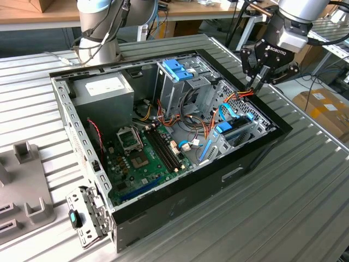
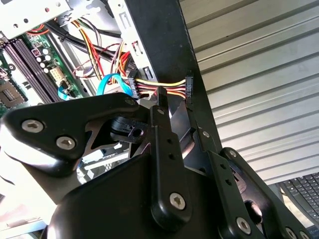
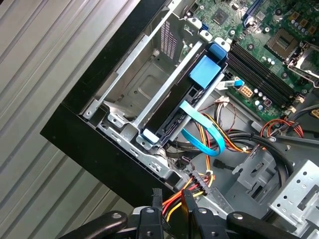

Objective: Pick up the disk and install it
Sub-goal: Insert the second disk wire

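An open computer case (image 1: 256, 158) is seen lying on a ribbed metal table (image 1: 305, 207), with its motherboard (image 1: 144, 158) exposed. The gripper (image 1: 256, 86) is held above the case edge at the exterior view's right, its fingers (image 2: 162, 107) drawn narrow around a bundle of red, yellow and black power wires (image 2: 154, 89) that ends in a black connector (image 2: 189, 88). The disk (image 3: 192, 102) is found seated in the drive cage (image 3: 144, 82) inside the case, standing on edge, its light blue rail (image 3: 204, 72) uppermost in the first wrist view. A blue flat data cable (image 3: 207, 132) is looped just beside the disk.
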Available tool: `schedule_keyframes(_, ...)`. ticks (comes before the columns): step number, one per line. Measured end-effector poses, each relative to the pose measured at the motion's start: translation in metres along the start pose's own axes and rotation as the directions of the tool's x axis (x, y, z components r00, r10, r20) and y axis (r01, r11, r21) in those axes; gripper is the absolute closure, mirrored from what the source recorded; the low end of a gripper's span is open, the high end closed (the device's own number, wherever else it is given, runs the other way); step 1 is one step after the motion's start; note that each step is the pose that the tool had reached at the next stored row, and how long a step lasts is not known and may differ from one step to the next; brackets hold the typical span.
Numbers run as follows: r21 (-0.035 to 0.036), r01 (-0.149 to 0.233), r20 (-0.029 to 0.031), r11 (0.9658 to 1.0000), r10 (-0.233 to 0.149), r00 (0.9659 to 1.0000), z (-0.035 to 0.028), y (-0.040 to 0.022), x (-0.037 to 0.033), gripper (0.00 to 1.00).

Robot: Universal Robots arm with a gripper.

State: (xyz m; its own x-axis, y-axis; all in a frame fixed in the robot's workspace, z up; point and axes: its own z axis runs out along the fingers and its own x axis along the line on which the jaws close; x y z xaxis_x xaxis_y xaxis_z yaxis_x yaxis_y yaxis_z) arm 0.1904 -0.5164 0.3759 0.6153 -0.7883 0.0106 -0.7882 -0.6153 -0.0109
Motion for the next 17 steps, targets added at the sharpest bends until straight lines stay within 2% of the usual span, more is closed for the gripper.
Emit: schedule_keyframes(17,0.0005,0.035,0.0006,0.9994,-0.035,0.9994,0.0003,-0.0123,0.0082,0.7)
